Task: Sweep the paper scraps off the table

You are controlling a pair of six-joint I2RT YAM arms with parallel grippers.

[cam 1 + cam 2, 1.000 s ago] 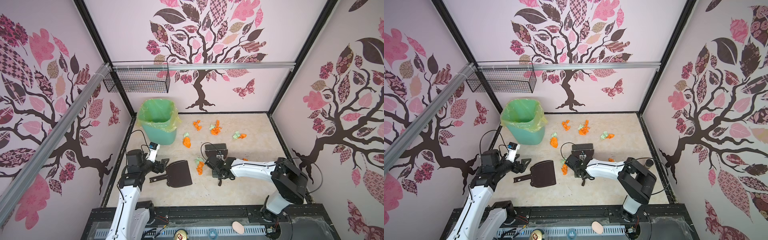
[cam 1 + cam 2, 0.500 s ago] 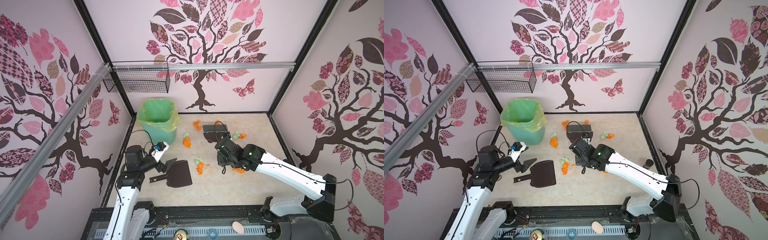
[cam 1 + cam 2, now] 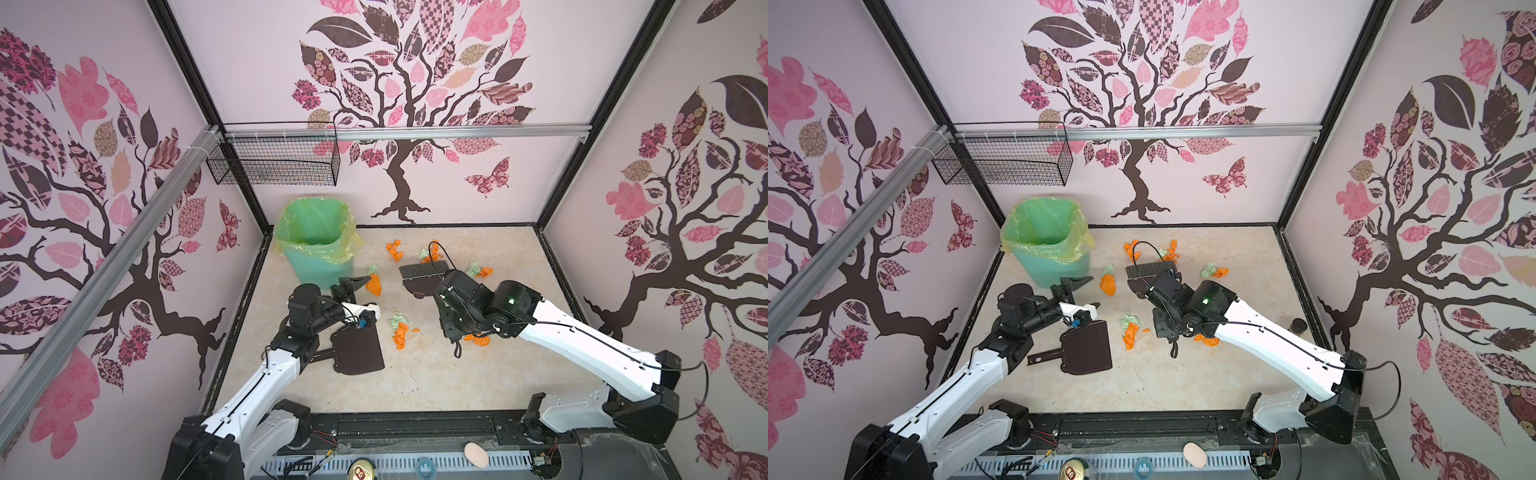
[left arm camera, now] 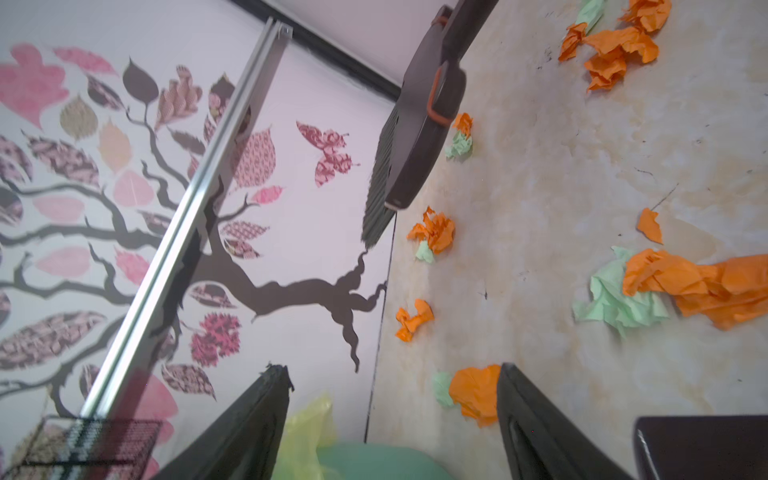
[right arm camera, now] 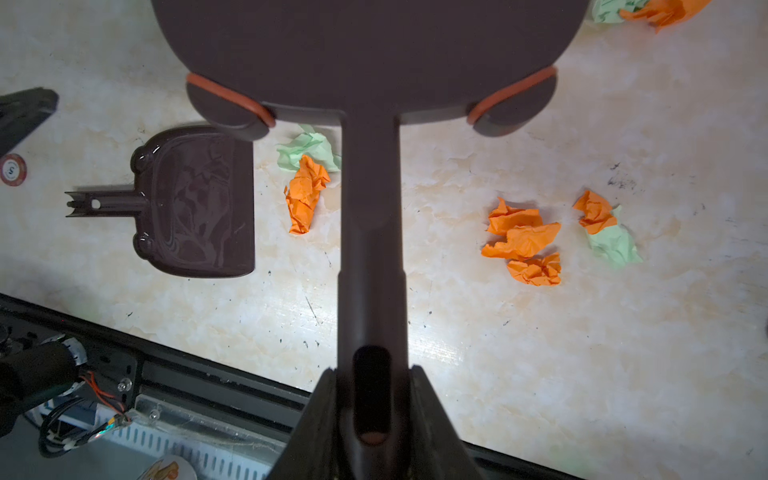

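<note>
The paper scraps (image 5: 305, 195) look wrinkled and matt, the table (image 5: 540, 353) smooth with slight sheen, the plastic dustpan (image 5: 199, 203) glossy.

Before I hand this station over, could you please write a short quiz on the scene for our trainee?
1. True or false: the dustpan already holds paper scraps.
2. What does the right gripper hold? A the brush, B the dustpan, C nothing.
3. Fill in: the left gripper has its jaws ____.
Key: 1 false; 2 A; 3 open.
</note>
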